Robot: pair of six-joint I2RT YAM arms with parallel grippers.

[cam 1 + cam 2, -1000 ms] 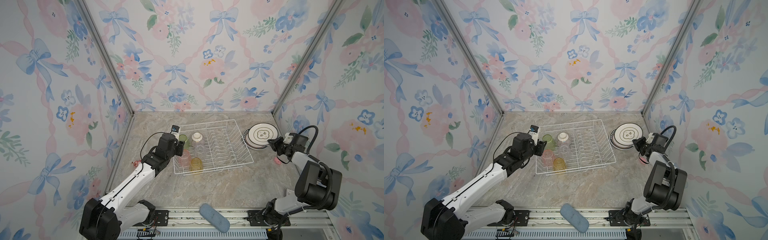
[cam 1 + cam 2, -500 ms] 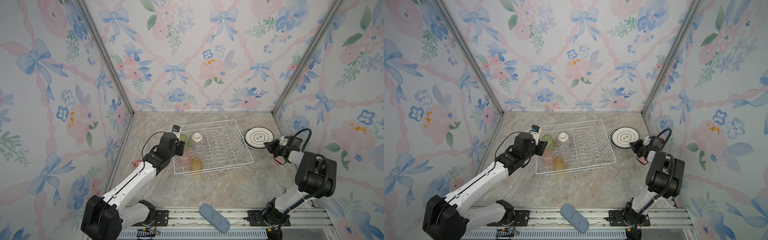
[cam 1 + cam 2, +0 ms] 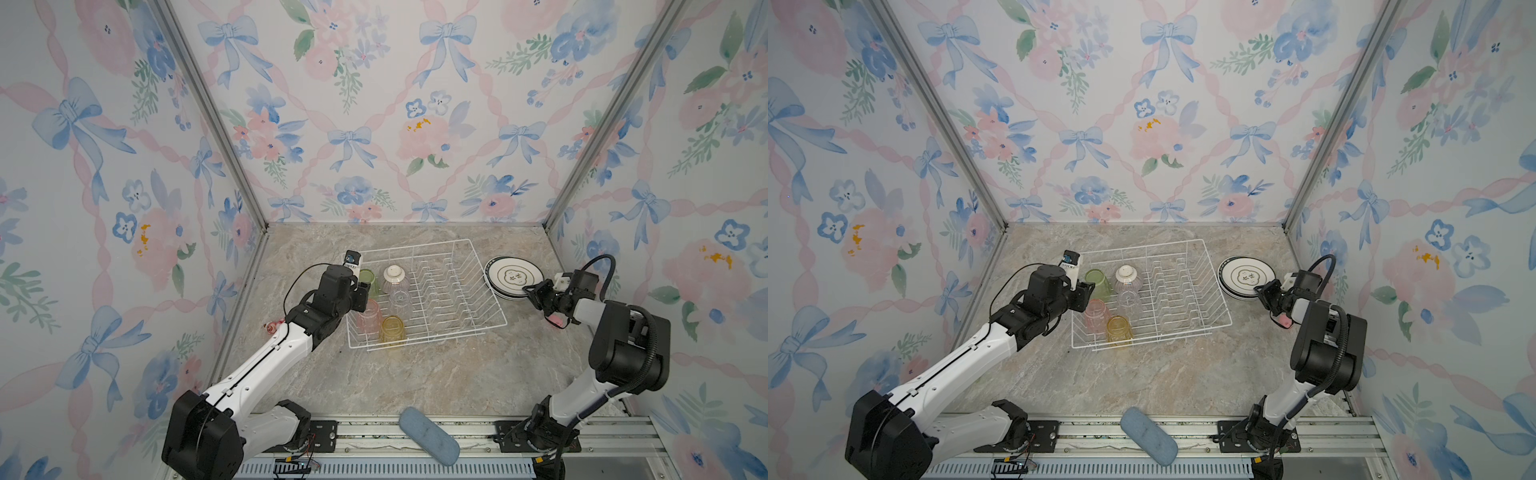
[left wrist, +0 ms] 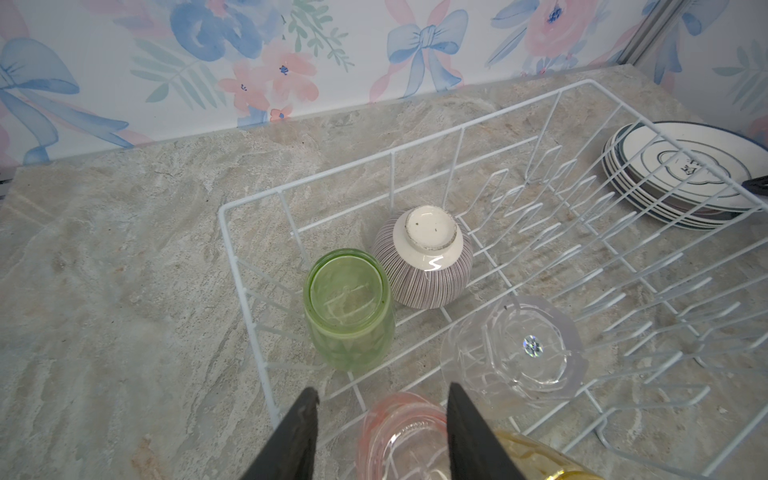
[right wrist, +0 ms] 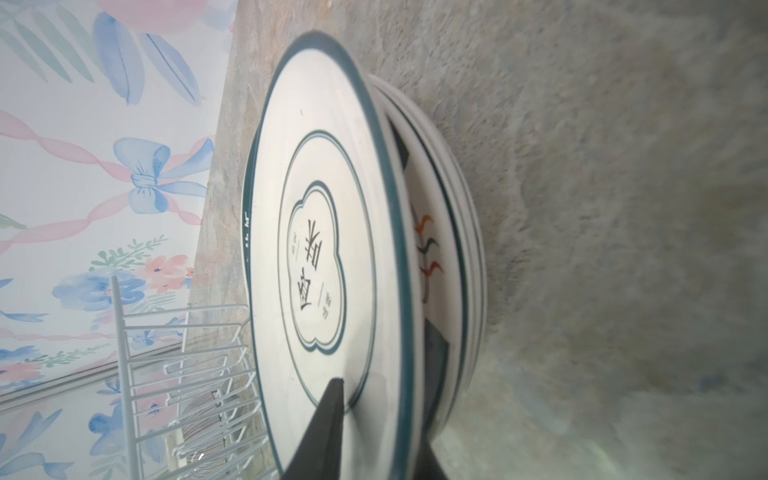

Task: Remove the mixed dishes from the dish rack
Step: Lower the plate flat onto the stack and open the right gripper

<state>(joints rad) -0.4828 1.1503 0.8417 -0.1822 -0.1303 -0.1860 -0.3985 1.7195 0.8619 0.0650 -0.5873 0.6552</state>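
Left arm (image 3: 270, 361) and right arm (image 3: 623, 353): white link shells, black joint housings. Behind the right claw (image 3: 530, 296), a black cable (image 3: 601, 256) arches. Fingers (image 5: 328, 419): black, tapered.

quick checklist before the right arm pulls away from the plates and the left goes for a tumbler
1. Top plate lying on the plate stack: not ok, one edge still raised.
2. Right gripper clear of that plate's rim: not ok, fingers straddle it.
3. Right grip released: cannot tell.
4. Left gripper open above the pink tumbler: ok.
5. Dish rack plate slots empty: ok.
6. Rack unloaded: not ok; pink tumbler, green tumbler, clear tumbler, yellow tumbler and bowl sit inside.
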